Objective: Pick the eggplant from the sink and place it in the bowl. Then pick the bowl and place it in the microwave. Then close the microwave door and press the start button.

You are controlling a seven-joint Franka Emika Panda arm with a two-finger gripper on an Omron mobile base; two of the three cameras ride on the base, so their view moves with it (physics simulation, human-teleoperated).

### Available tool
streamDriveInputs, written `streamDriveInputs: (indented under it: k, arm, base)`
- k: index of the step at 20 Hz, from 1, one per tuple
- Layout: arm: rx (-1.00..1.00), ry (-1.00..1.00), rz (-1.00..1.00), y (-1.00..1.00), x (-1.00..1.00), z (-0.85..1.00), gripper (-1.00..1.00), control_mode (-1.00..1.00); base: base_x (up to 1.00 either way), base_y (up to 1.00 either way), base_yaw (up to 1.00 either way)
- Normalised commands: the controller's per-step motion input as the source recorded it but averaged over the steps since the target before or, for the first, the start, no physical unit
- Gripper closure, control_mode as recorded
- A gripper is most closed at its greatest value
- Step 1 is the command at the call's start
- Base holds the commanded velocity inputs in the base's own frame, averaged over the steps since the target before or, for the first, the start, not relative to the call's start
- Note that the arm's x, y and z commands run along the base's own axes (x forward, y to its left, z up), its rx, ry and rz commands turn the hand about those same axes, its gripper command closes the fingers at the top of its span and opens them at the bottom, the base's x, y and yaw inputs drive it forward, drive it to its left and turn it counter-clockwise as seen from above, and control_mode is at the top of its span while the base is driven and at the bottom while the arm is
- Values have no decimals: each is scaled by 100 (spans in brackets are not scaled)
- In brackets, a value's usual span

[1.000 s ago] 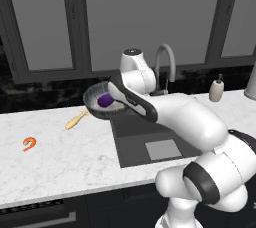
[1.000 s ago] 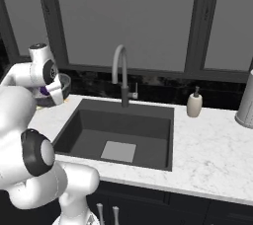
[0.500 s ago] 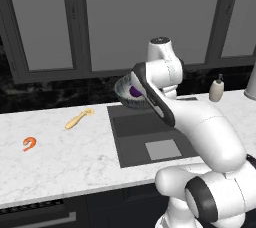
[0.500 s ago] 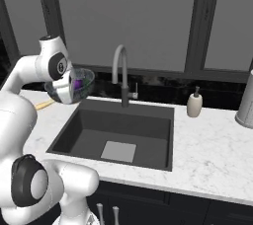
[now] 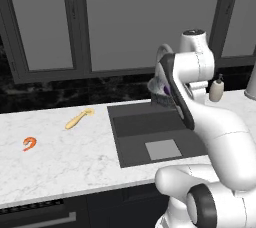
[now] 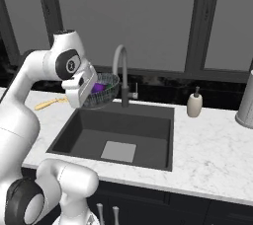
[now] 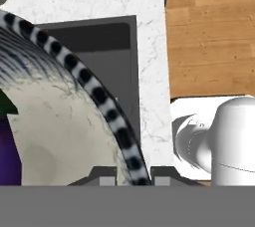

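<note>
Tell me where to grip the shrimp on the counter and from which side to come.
Take the shrimp across the thick middle of its curl, coming straight down from above. It lies flat on the white marble counter, apart from the yellowish utensil, with nothing standing close around it. The pincer is busy now, shut on the rim of the bowl with the eggplant inside.

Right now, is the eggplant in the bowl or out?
In: the purple eggplant sits inside the bowl, which the gripper holds above the sink.

Glossy white rounded arm [image 5: 220, 127] shells; dark grey bands at the joints; a round dark cap with a pale mark on one joint.
</note>
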Motion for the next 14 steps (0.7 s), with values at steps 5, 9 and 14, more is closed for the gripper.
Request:
streamDriveInputs:
  k: [5,9,14]
  arm:
    - [0,-3,-7,-56,-26,26,100,-100]
    - [0,-4,-1,-19,-14,27,100,-100]
    - [0,-5,0,-18,-10,28,100,-100]
  base:
    - [0,0,0]
    - [0,0,0]
    - [0,0,0]
